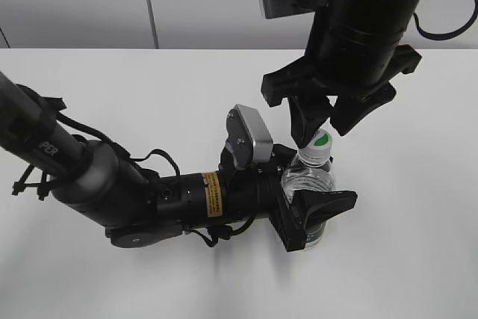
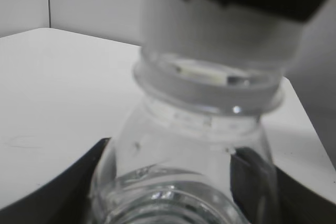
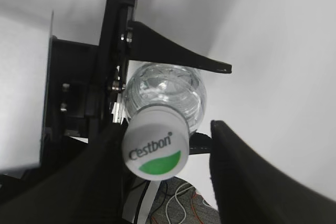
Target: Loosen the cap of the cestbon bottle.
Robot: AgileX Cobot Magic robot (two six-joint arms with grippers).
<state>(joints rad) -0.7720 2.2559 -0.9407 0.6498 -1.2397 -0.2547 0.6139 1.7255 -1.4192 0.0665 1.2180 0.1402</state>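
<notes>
The cestbon bottle [image 1: 310,181] stands upright on the white table, clear and ribbed, with no label to be seen on its body. My left gripper [image 1: 314,188] is shut on the bottle's body from the left, as the left wrist view [image 2: 173,198] shows, with the bottle [image 2: 184,145] between its dark fingers. The white cap [image 1: 321,142] with a green mark sits on the neck. My right gripper [image 1: 326,126] hangs over it, open. In the right wrist view [image 3: 176,174] its left finger lies against the cap [image 3: 156,150] and its right finger stands apart.
The white table [image 1: 418,244] spreads around the bottle, with a grey wall behind it. The left arm [image 1: 112,184] lies low across the table's left half. Cables and a grey floor [image 3: 178,203] show below the table edge in the right wrist view.
</notes>
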